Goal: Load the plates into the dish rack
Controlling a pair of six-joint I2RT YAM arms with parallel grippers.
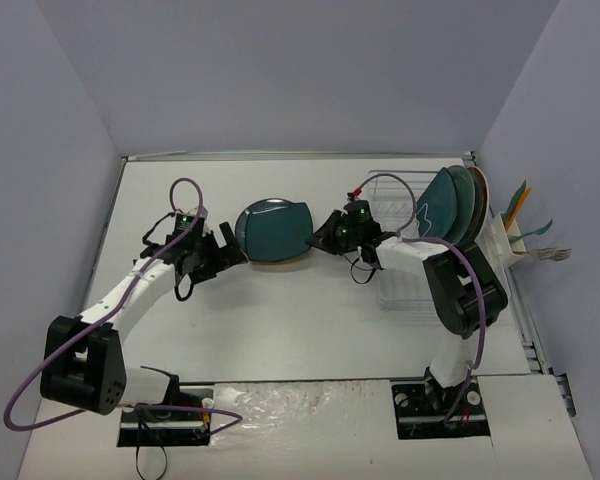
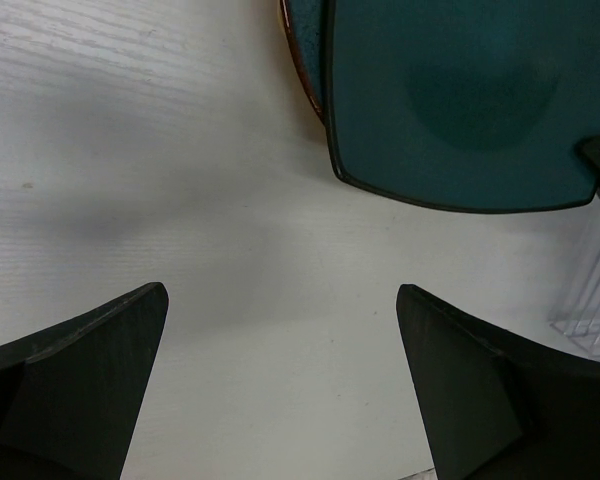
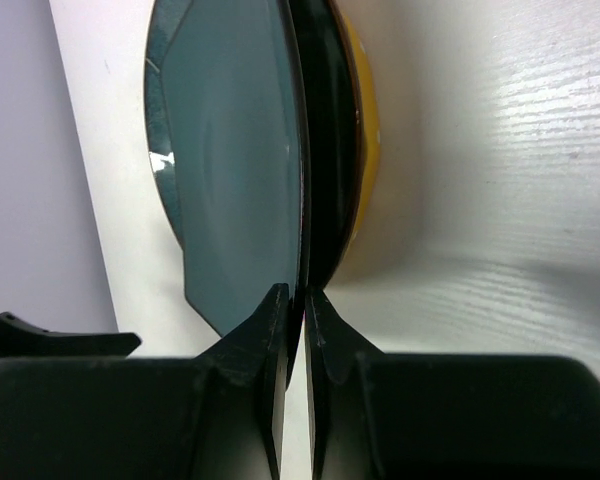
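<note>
Two plates on the table, stacked mid-table between the arms: one squarish teal plate on top of one round dark teal plate with a yellow-brown outside. Right gripper is pinched tight on the teal plate's right rim, one finger above and one below; a dark gap shows there between the two plates. Left gripper sits just left of the stack, jaws spread wide, nothing between them, not touching either plate. Rack is on the right side of the table. Three plates stand on edge at its far end.
</note>
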